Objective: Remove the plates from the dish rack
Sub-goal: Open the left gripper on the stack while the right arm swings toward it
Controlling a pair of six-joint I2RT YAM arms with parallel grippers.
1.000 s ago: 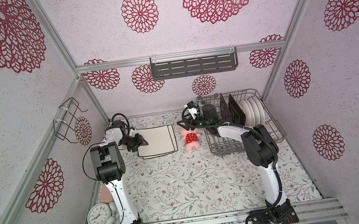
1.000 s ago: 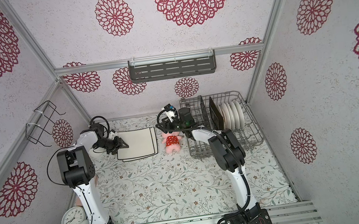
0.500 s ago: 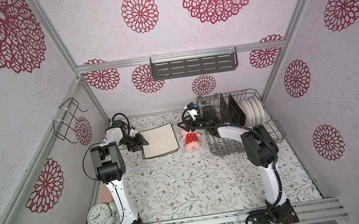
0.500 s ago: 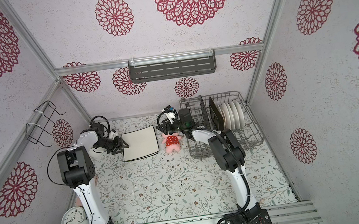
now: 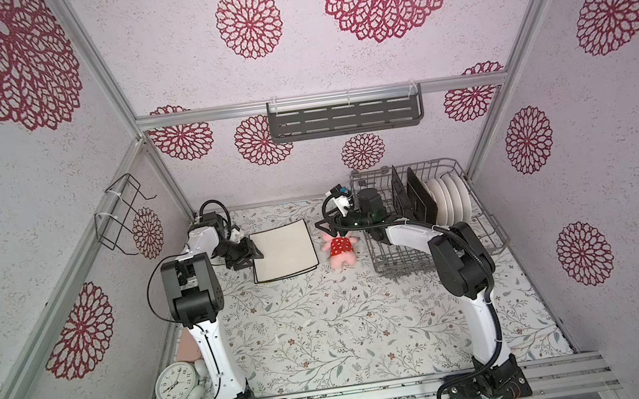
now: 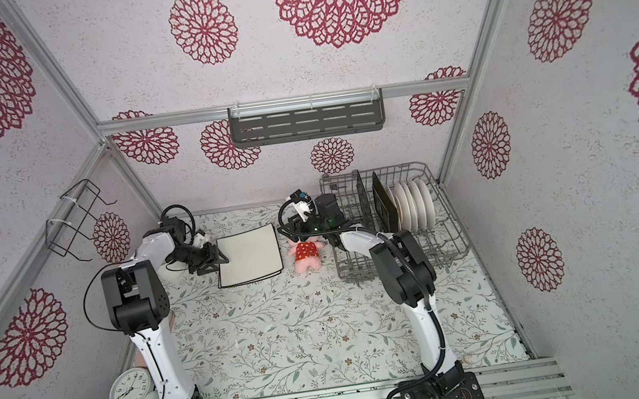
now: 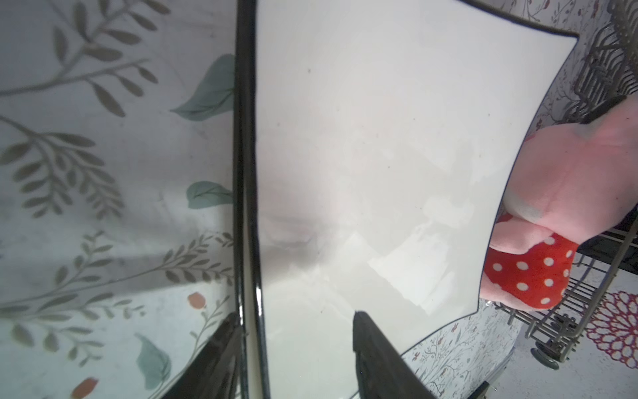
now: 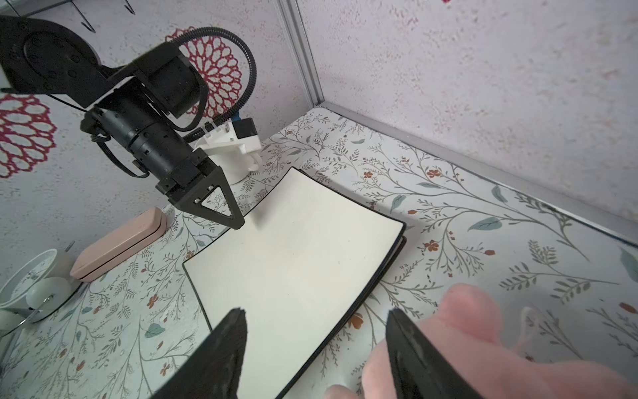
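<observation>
Two cream square plates [image 5: 282, 251] lie stacked flat on the table left of the dish rack [image 5: 490, 216]. My left gripper [image 7: 297, 316] is open at their left edge: one finger lies outside the dark rim and the other over the top plate's face [image 7: 379, 155], with a gap. My right gripper [image 8: 316, 321] is open and empty, hovering over the pink toy beside the stack [image 8: 293, 262]. In the rack stand two dark square plates [image 5: 421, 204] and several white round plates [image 5: 452, 200], seen in both top views [image 6: 415, 204].
A pink plush toy in a red dotted dress [image 5: 340, 248] lies between the stack and the rack. A white mug [image 8: 234, 165] sits behind the left gripper, a pink case [image 8: 121, 241] and a clock [image 5: 174, 385] by the left wall. A grey shelf [image 5: 345, 119] and a wire holder [image 5: 122, 214] hang on the walls.
The upper cream plate has settled squarely onto the lower one, and the left jaws have widened slightly around its edge. The right arm has stayed in place.
</observation>
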